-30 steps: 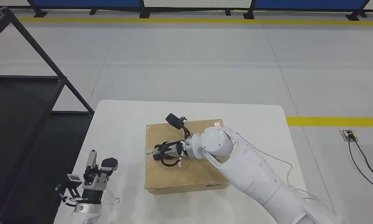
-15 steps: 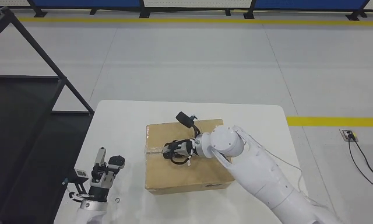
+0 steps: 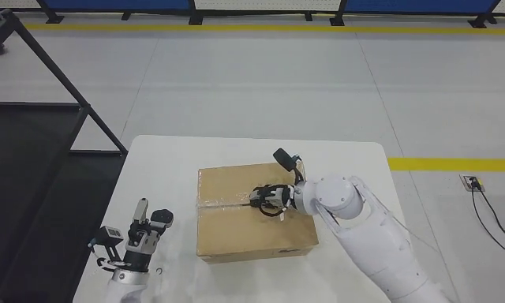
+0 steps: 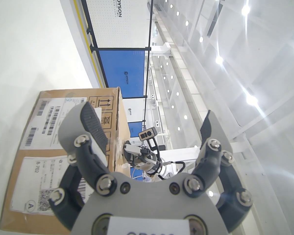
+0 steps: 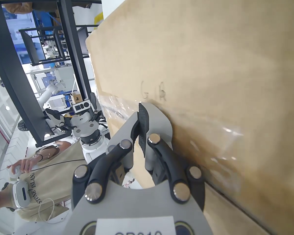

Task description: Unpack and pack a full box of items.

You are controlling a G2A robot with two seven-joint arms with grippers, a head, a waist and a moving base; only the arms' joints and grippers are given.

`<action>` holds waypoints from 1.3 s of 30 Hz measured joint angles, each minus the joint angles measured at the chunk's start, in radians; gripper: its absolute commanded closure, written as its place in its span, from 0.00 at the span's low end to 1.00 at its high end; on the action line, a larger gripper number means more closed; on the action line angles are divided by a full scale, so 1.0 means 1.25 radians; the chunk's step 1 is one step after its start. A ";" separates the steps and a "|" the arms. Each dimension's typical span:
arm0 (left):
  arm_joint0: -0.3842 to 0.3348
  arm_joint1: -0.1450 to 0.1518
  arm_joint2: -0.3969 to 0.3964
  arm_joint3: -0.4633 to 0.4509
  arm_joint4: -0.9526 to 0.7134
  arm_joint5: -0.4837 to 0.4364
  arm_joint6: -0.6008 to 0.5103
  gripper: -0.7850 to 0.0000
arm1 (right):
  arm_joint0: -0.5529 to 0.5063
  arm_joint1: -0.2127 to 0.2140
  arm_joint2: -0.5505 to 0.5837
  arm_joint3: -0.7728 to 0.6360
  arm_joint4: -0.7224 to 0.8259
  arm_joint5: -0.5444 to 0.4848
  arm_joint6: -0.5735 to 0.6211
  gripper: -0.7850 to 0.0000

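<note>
Since a second ago, only a small drift of the left gripper (image 3: 150,214) at the near left corner of the table (image 3: 158,157). Much clearer slide of the right gripper (image 3: 258,200) rightward along the tape seam (image 3: 225,202), from the left part of the box (image 3: 237,236) to about its middle.

Left gripper: just off the box and apart from it, fingers spread wide with nothing between them. Aimed upward past the box, the side face carrying the labels (image 4: 46,123) off to one side. Probably kept there out of the way, ready to steady the box or take a flap once freed.

Box: mid-table, flaps down, taped shut across the top. Long axis left to right across the table, seam running along it. Top face up, labelled short side toward the left gripper.

Right gripper: low over the top, lying almost flat along the seam, tips pointing left. Fingers pressed together on nothing, one finger's side against the cardboard beside the tape. Likely held shut to make a single narrow point for scoring or tearing the tape. Cannot tell whether the tape is cut through. Unpacking judged barely begun, with nothing out yet.
</note>
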 measured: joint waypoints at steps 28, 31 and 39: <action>0.003 0.004 -0.013 -0.018 0.007 -0.002 -0.014 0.00 | -0.204 0.086 0.283 -0.187 -0.012 0.020 0.037 1.00; 0.004 0.004 -0.017 -0.021 0.002 -0.005 -0.019 0.00 | -0.246 0.094 0.329 -0.234 0.014 -0.014 0.042 0.57; 0.011 0.007 -0.026 -0.030 -0.014 -0.015 -0.050 0.00 | -0.365 0.108 0.433 -0.354 0.096 -0.145 -0.008 0.00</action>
